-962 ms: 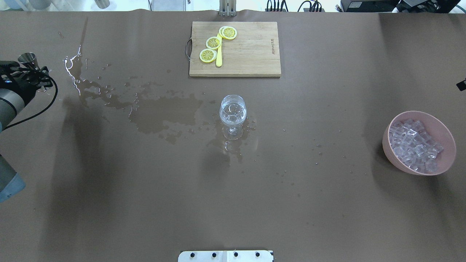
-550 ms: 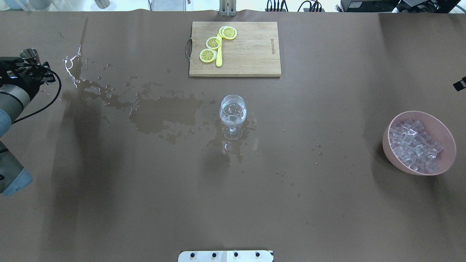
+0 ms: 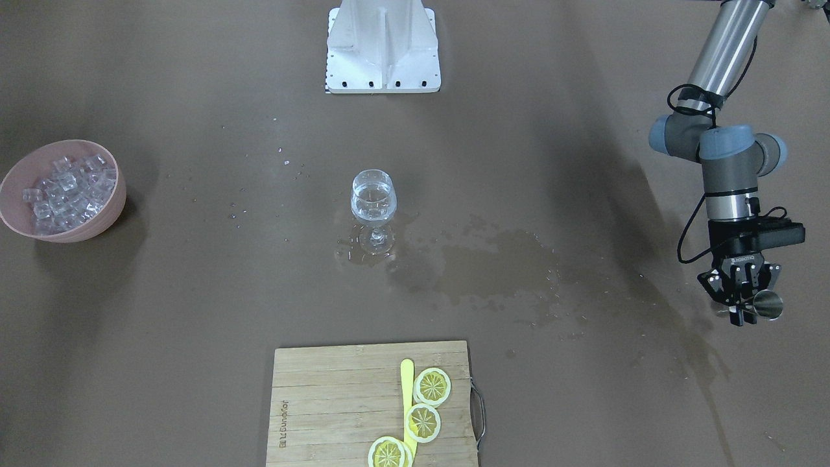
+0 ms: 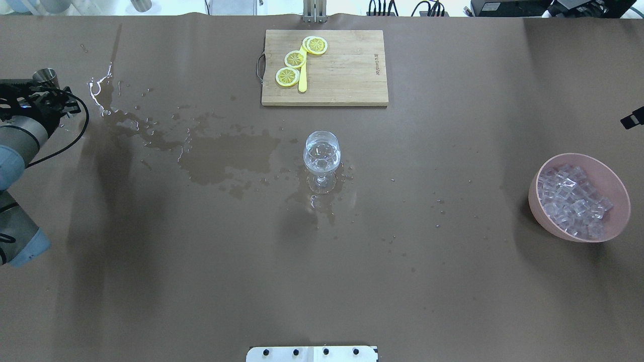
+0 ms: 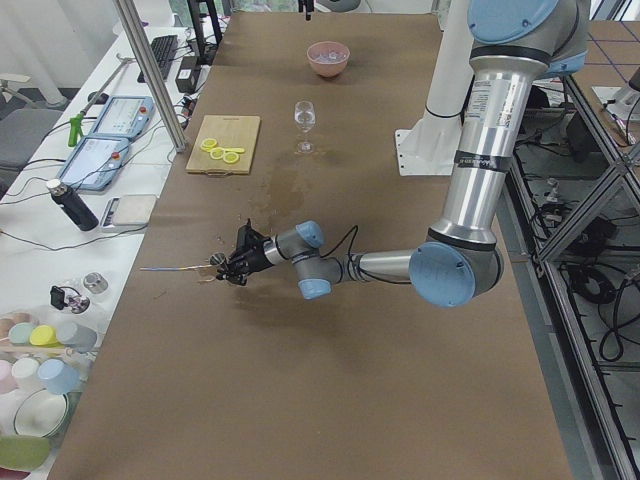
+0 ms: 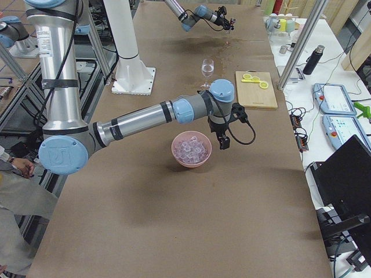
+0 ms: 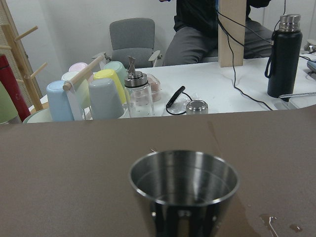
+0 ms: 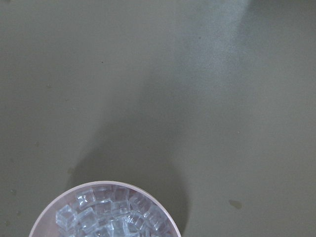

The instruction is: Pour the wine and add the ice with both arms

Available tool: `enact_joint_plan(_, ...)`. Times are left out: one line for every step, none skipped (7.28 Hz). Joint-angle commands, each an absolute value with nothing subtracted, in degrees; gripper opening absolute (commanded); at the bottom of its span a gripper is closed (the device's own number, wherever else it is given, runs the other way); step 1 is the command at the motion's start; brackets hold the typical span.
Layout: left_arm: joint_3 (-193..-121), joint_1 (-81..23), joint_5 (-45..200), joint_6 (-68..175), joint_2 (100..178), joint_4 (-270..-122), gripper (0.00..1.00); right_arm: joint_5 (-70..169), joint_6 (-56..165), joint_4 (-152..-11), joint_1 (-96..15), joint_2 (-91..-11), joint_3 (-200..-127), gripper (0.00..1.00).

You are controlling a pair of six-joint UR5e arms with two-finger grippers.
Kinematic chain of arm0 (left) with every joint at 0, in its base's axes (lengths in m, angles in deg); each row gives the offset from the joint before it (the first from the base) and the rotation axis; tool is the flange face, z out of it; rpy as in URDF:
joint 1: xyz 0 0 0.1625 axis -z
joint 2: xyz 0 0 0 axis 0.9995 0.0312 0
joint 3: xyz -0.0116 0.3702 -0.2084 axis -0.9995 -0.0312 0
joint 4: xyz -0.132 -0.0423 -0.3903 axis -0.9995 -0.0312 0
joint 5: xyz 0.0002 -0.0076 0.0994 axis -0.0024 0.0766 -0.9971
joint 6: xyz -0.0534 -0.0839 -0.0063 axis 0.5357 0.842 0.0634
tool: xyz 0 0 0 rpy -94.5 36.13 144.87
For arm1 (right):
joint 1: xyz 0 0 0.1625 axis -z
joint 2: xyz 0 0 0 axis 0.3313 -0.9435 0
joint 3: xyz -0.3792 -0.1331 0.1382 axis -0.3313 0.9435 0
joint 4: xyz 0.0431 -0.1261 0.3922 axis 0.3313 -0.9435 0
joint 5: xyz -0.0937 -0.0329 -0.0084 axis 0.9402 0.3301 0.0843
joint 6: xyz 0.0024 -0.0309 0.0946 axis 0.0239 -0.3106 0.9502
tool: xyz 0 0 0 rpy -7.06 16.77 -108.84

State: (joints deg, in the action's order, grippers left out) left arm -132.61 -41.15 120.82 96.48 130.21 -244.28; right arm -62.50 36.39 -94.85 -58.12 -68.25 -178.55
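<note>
Moved since earlier: left gripper (image 4: 43,93) has carried the steel cup (image 4: 47,76) a little farther up and outward along the table's left edge; a black bit of the right gripper (image 4: 632,121) pokes in slightly farther at the right edge.
Wine: sits in the wine glass (image 4: 322,152) at mid-table, upright, with a wet patch (image 4: 221,158) trailing from it toward the cup's side.
Ice: heaped in the pink bowl (image 4: 617,192), well apart from the glass, none in the glass that I can make out.
Left gripper: clamped on the steel cup, which looks empty in its wrist view.
Right gripper: near the bowl, hanging beside and above it in the right side view (image 6: 223,141); the fingers are apart.
Step in hand: pouring looks done; likely the cup is being taken away to be set down.
Next move: right arm must come over the bowl, descend into the cubes, grip one, then carry it to the glass without knocking it.
</note>
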Motion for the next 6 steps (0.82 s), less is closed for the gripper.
enact_joint_plan(-132.50, -41.19, 120.95, 96.61, 130.17, -244.28, 0.07, -62.52, 36.66, -94.85, -58.08, -68.74, -179.58, 1.00)
enact_joint_plan(-132.42, -41.28, 120.95, 96.61, 130.25, -244.28, 0.23, -62.43, 37.01, -94.85, -58.08, -69.00, -180.45, 1.00)
enact_joint_plan(-132.42, -41.28, 121.04, 96.61, 130.26, -244.28, 0.37, -62.43, 37.01, -94.85, -58.08, -69.44, -180.90, 1.00)
enact_joint_plan(-132.42, -41.28, 121.04, 96.61, 130.26, -244.28, 0.46, -62.43, 37.18, -94.93, -58.08, -69.70, -181.42, 1.00)
enact_joint_plan(-132.42, -41.45, 121.04, 96.61, 130.17, -244.37, 0.53, -62.52, 37.27, -94.85, -58.08, -70.14, -181.78, 1.00)
enact_joint_plan(-132.50, -41.54, 120.95, 96.69, 130.17, -244.37, 0.54, -62.52, 37.27, -94.93, -58.08, -70.32, -182.47, 1.00)
